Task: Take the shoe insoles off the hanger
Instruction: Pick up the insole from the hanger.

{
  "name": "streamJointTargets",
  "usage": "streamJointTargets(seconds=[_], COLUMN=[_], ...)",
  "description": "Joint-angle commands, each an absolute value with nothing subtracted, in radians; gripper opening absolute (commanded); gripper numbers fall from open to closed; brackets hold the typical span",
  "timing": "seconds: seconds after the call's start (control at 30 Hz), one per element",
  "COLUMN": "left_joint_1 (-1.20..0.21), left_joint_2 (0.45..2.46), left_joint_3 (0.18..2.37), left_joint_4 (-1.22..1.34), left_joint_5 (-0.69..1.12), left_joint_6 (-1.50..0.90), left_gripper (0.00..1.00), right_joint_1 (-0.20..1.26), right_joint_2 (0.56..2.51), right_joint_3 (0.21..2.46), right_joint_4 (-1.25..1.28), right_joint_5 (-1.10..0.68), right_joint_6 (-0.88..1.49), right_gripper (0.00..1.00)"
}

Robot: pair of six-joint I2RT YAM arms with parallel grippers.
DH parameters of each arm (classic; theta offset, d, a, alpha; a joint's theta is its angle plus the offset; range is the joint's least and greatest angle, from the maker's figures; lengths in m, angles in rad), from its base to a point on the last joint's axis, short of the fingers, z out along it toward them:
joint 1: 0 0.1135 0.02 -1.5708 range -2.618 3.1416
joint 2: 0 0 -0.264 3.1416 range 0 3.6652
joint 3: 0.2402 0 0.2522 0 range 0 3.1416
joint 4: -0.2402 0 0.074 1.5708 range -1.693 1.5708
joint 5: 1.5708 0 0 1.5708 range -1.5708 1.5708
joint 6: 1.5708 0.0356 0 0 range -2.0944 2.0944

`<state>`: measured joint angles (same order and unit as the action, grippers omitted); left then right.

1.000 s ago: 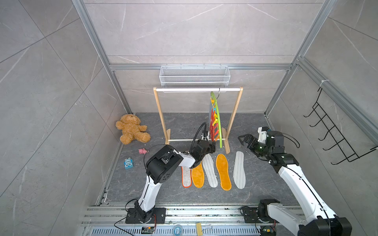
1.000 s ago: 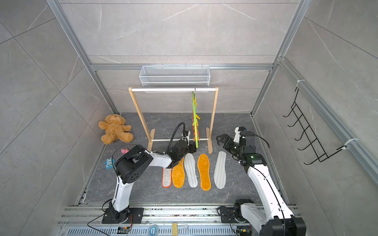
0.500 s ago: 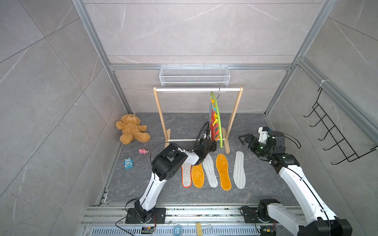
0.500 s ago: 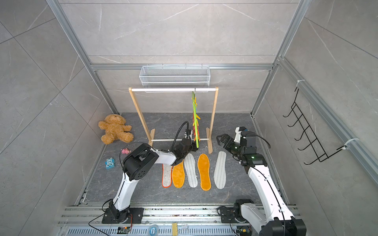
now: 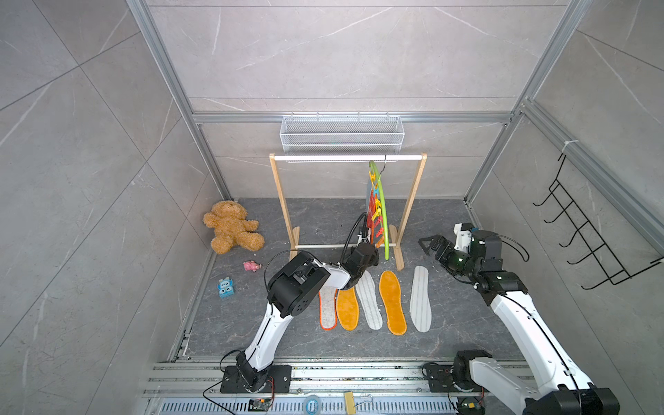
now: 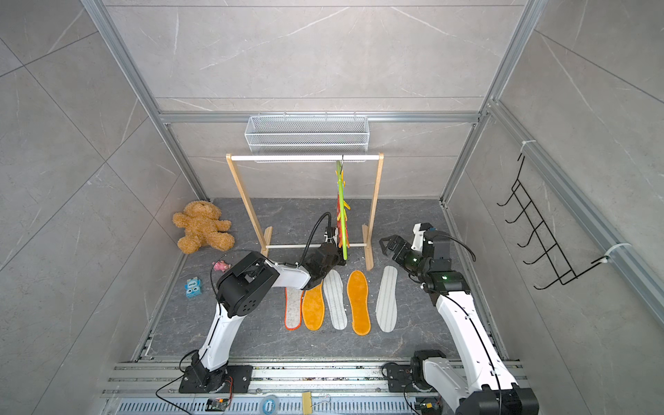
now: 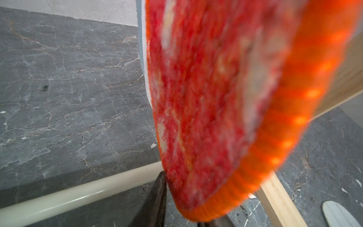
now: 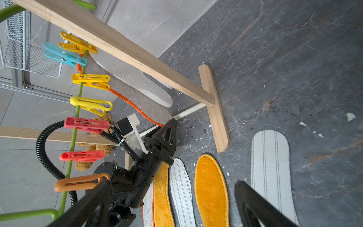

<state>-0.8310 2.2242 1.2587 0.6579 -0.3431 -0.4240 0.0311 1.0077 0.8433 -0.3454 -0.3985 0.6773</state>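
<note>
Your wooden rail frame point(image 5: 284, 201) stands at the back of the floor, with the lime-green hanger point(image 5: 383, 219) hooked on its top rail near the right post. Five insoles point(image 5: 369, 301) lie in a row on the floor in front. At least two more hang from the hanger: the red-mottled insole point(image 7: 206, 98) with the orange rim, and a white insole point(image 8: 137, 80) behind it.

You're on the mottled one now. Pull straight down along its length and a little toward you, slowly, so it slides out of its clip instead of swinging the hanger or lifting the hook off the rail (the hanger hangs free, and I judge it will follow any sideways tug). Mind the frame's lower crossbar point(image 7: 78, 192), which sits just beside the grip.

The left gripper point(image 8: 172, 121) is at that insole's lowest tip, jaws nearly together and pinched on the orange rim, as far as the right wrist view shows. The right gripper point(image 5: 429, 246) hangs spread wide over the floor to the right of the frame, empty and touching nothing
</note>
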Motion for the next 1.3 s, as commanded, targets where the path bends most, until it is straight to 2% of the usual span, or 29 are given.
streamJointTargets(seconds=[0.0, 0.3, 0.6, 0.9, 1.27], left_joint_1=[-0.822, -0.803, -0.773, -0.741, -0.701], left_joint_2=[2.172, 2.108, 2.02, 1.924, 1.855], left_joint_3=[1.262, 1.223, 1.154, 1.11, 1.105], left_joint_4=[0.686, 0.683, 0.676, 0.642, 0.58], left_joint_5=[-0.375, -0.39, -0.406, -0.4, -0.371], left_joint_6=[-0.403, -0.39, -0.378, -0.348, -0.339], left_gripper=[0.2, 0.0, 0.0, 0.0, 0.0], right_joint_1=[0.025, 0.026, 0.027, 0.029, 0.03], right_joint_2=[0.991, 1.026, 1.089, 1.141, 1.243], right_joint_3=[0.848, 0.873, 0.917, 0.952, 1.089], right_joint_4=[-0.317, -0.239, -0.121, -0.018, -0.025], right_joint_5=[-0.422, -0.489, -0.553, -0.58, -0.583], right_joint_6=[0.702, 0.778, 0.888, 0.979, 0.963], right_gripper=[1.0, 0.89, 0.81, 0.89, 0.89])
